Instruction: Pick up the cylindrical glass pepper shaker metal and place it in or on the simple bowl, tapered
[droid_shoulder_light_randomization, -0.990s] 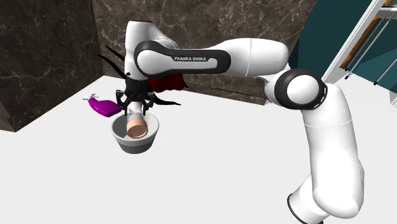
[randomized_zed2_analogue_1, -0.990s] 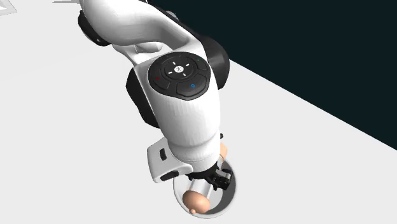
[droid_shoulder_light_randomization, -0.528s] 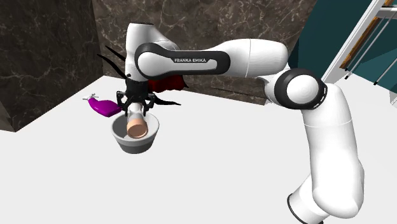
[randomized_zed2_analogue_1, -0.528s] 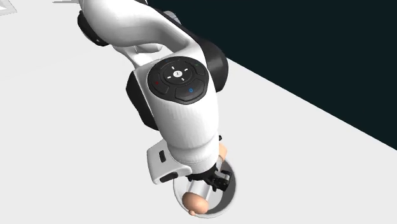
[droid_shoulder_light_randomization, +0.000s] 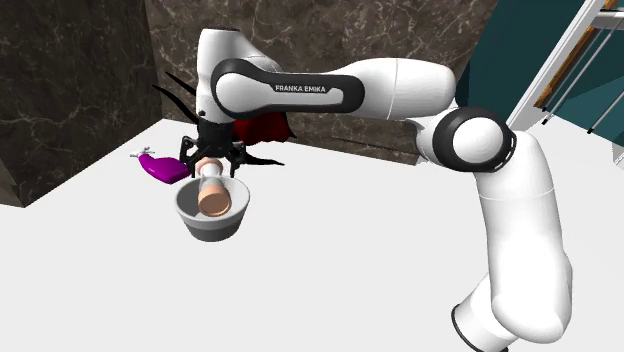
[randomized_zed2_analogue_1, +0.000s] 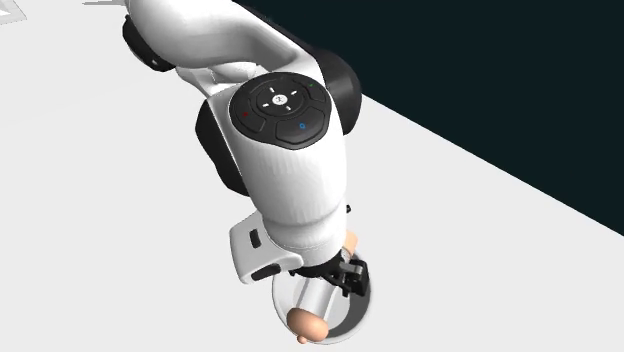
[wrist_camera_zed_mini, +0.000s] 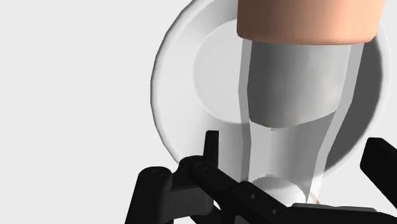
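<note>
The pepper shaker (droid_shoulder_light_randomization: 212, 192) has a see-through body and a tan cap. It sits in the grey bowl (droid_shoulder_light_randomization: 212, 230). It leans and does not stand up straight. Its cap end is up at the bowl's rim, and so is its thin end. So its long side runs at a slant to the way the gripper points, and the shaker is right under the gripper.

In the wrist view the shaker (wrist_camera_zed_mini: 296, 108) is between the two black fingers (wrist_camera_zed_mini: 212, 149), with a gap on each side. The fingers are spread apart and do not touch it, so nothing is held.

In the second exterior view the cap (randomized_zed2_analogue_1: 308, 322) looks close to the bowl's rim (randomized_zed2_analogue_1: 368, 300). I think the job is almost done. The gripper should go straight up so it does not bump the shaker.

A purple thing (droid_shoulder_light_randomization: 160, 168) lies near the bowl on the white table (droid_shoulder_light_randomization: 350, 250).
</note>
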